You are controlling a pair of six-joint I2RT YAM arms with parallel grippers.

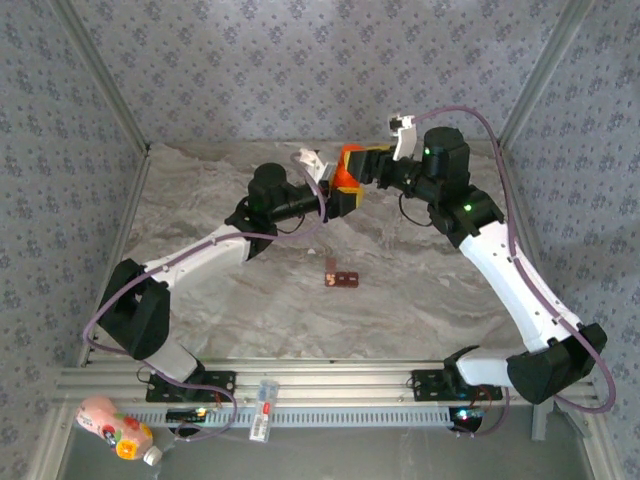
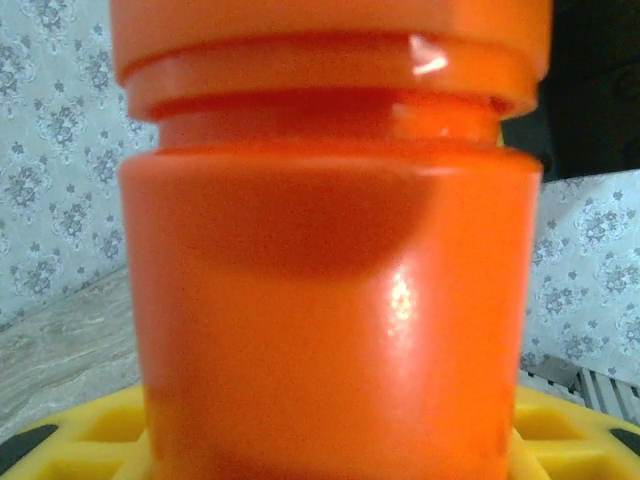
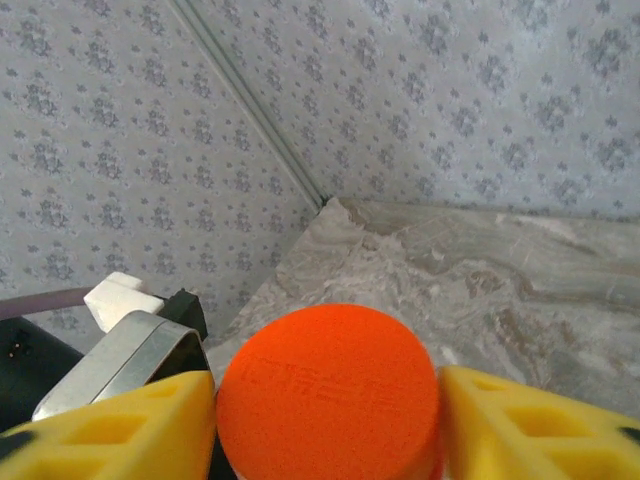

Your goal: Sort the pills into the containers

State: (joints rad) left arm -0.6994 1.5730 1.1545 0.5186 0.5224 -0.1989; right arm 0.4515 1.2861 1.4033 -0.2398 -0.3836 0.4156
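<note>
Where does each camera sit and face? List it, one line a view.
Top external: above and behind the bases, looking down on the table, left arm, right arm and containers.
Left wrist: on the left arm, facing the orange bottle side-on between its yellow fingers.
Right wrist: on the right arm, facing the bottle's cap end-on, a table corner beyond; yellow fingers flank it.
Shared: all three see the orange bottle.
</note>
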